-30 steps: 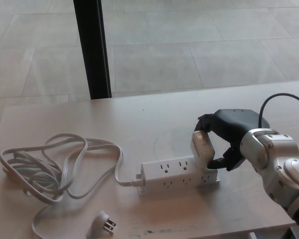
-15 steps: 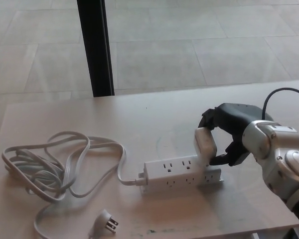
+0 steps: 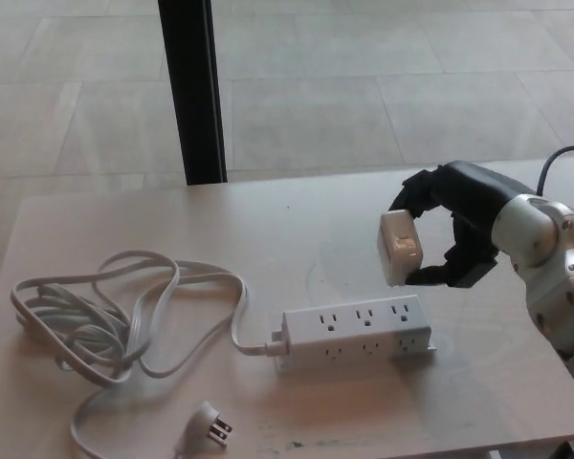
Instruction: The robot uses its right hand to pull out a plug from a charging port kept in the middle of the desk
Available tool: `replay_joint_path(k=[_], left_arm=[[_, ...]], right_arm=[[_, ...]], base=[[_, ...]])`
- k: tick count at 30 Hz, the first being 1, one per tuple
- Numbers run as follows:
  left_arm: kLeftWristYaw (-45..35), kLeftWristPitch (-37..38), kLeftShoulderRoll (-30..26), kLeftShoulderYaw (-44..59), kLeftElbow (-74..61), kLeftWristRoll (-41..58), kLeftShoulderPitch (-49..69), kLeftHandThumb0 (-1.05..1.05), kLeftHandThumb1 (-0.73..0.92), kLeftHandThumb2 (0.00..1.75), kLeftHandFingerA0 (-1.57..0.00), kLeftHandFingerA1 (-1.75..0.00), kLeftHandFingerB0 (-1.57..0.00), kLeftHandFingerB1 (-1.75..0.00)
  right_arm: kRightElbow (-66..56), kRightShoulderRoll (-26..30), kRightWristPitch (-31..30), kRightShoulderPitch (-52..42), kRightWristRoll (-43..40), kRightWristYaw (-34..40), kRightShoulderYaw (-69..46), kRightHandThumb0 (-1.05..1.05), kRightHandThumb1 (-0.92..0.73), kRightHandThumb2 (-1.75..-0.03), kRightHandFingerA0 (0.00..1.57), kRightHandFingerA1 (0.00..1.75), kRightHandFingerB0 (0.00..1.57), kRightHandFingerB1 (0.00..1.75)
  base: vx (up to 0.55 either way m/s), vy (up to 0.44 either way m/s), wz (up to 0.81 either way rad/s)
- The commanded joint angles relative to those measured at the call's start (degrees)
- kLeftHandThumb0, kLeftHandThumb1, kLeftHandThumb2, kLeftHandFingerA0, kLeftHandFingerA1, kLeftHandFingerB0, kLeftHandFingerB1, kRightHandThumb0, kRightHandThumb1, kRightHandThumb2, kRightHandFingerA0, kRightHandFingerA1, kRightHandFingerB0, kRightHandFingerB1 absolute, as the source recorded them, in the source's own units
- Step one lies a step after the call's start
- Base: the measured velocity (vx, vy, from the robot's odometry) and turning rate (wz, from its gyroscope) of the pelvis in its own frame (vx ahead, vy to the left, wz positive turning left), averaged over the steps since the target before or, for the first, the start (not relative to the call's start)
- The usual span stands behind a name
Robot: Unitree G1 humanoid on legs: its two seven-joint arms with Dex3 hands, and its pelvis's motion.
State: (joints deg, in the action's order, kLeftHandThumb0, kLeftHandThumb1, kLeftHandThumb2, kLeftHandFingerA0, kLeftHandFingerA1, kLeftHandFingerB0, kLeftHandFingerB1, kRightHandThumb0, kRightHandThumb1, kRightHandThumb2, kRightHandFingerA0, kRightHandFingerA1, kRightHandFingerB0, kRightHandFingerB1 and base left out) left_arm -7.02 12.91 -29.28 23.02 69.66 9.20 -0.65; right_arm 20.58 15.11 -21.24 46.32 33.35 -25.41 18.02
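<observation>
Plug [image 3: 400,247] pinched in right hand [image 3: 452,229], clear above power strip [image 3: 357,332] at centre-right; could slip onto tabletop [image 3: 153,222] if loosened.

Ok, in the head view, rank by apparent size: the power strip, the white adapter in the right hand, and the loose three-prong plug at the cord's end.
1. Power strip, clearly the largest.
2. White adapter, held by the right hand above the strip; being lifted nearer the camera may enlarge it slightly.
3. Three-prong plug, smallest, though fairly close to the adapter.

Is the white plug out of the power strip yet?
Out. The right hand holds the plug above the power strip, with visible gap between them.
</observation>
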Motion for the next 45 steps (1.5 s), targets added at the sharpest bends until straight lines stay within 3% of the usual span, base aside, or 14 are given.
replay_joint_path(k=[1,2,9,17,19,23,25,28,29,30,31,38,43,45], left_arm=[[-0.69,0.78,-1.17,0.32,0.22,0.32,0.05,-0.75,0.75,0.63,-0.71,-0.51,-0.63,-0.4],[-0.83,0.85,-0.97,0.6,0.24,0.61,0.2,-0.75,0.74,0.63,-0.71,-0.51,-0.63,-0.41],[-0.93,1.0,-1.08,0.64,0.08,0.44,0.55,-0.77,0.75,0.63,-0.71,-0.52,-0.61,-0.4],[-0.5,0.9,-1.3,0.61,0.2,0.27,0.58,-0.76,0.75,0.64,-0.71,-0.51,-0.62,-0.4],[-0.56,0.79,-1.23,1.0,0.43,0.68,0.43,-0.81,0.6,0.81,-0.72,-0.59,-0.6,-0.49],[-0.74,1.37,-1.25,0.72,0.36,0.36,0.51,-0.75,0.76,0.64,-0.72,-0.51,-0.63,-0.41],[-0.62,1.11,-1.19,0.95,0.25,0.63,0.49,-0.8,0.59,0.82,-0.71,-0.59,-0.59,-0.49],[-0.79,0.79,-1.25,1.34,0.12,1.01,0.12,-0.76,0.74,0.65,-0.75,-0.54,-0.62,-0.41],[-0.95,0.81,-1.24,1.47,0.25,1.1,0.04,-0.73,0.59,0.99,-0.69,-0.64,-0.56,-0.55],[-1.01,0.82,-1.23,1.55,0.3,1.13,0.01,-0.73,0.59,0.99,-0.69,-0.64,-0.56,-0.55],[-1.02,0.89,-1.25,1.49,0.32,0.99,0.03,-0.75,0.75,0.64,-0.74,-0.54,-0.63,-0.4],[-1.0,0.63,-1.31,1.54,0.01,0.9,0.16,-0.75,0.74,0.64,-0.74,-0.54,-0.63,-0.41],[-0.65,0.67,-1.22,1.33,0.05,0.66,-0.23,-0.72,0.75,0.64,-0.72,-0.51,-0.62,-0.4],[-0.48,0.61,-1.1,1.57,0.14,0.89,-0.33,-0.8,0.61,0.83,-0.72,-0.6,-0.6,-0.49]], right_arm=[[-1.31,-0.09,-3.95,1.74,-2.86,-2.76,-1.38,-0.36,-0.44,-0.76,0.96,1.52,1.04,0.94],[-1.63,0.03,-3.95,1.67,-3.02,-3.06,-1.37,-0.3,-0.52,-0.72,0.82,1.61,1.0,0.87],[-1.3,4.14,-1.19,1.68,-2.76,-1.86,-2.05,-0.28,-0.51,-0.72,0.85,1.75,0.91,0.79],[1.92,15.34,7.67,-0.47,4.89,4.34,3.11,-0.34,-0.59,-0.74,0.89,1.63,0.94,0.68],[3.23,18.52,12.07,-2.36,7.0,7.51,5.5,-0.36,-0.55,-0.65,0.91,1.59,0.89,0.7],[5.29,21.36,14.9,-3.04,9.74,9.92,8.96,-0.39,-0.59,-0.7,0.88,1.64,0.85,0.92],[6.11,21.64,14.39,-3.51,10.14,9.76,10.08,-0.37,-0.56,-0.66,0.9,1.61,0.89,0.74],[6.17,21.11,13.7,-4.58,10.54,10.33,11.5,-0.4,-0.58,-0.59,0.88,1.56,0.88,0.67],[5.99,20.99,13.77,-4.93,10.9,10.58,12.0,-0.41,-0.58,-0.58,0.88,1.55,0.87,0.68],[5.97,20.96,13.88,-5.06,11.05,10.81,12.2,-0.41,-0.58,-0.58,0.88,1.55,0.87,0.68],[5.93,20.75,13.7,-5.22,11.1,10.83,12.28,-0.41,-0.58,-0.58,0.89,1.5,0.89,0.63],[4.34,19.62,17.9,-8.12,14.45,14.62,15.01,-0.42,-0.61,-0.66,0.89,1.65,0.81,0.88],[6.98,19.29,16.54,-5.94,16.7,10.88,17.83,-0.39,-0.51,-0.62,0.9,1.66,0.81,0.78],[7.54,19.21,16.18,-5.86,17.2,10.49,18.27,-0.37,-0.55,-0.64,0.87,1.65,0.75,0.75]], base=[[0.0,0.0,0.0],[0.0,0.0,0.0],[0.0,0.0,0.0],[0.0,0.0,0.0],[0.0,0.0,0.0],[0.0,0.0,0.0],[0.0,0.0,0.0],[0.0,0.0,0.0],[0.0,0.0,0.0],[0.0,0.0,0.0],[0.0,0.0,0.0],[0.0,0.0,0.0],[0.0,0.0,0.0],[0.0,0.0,0.0]])
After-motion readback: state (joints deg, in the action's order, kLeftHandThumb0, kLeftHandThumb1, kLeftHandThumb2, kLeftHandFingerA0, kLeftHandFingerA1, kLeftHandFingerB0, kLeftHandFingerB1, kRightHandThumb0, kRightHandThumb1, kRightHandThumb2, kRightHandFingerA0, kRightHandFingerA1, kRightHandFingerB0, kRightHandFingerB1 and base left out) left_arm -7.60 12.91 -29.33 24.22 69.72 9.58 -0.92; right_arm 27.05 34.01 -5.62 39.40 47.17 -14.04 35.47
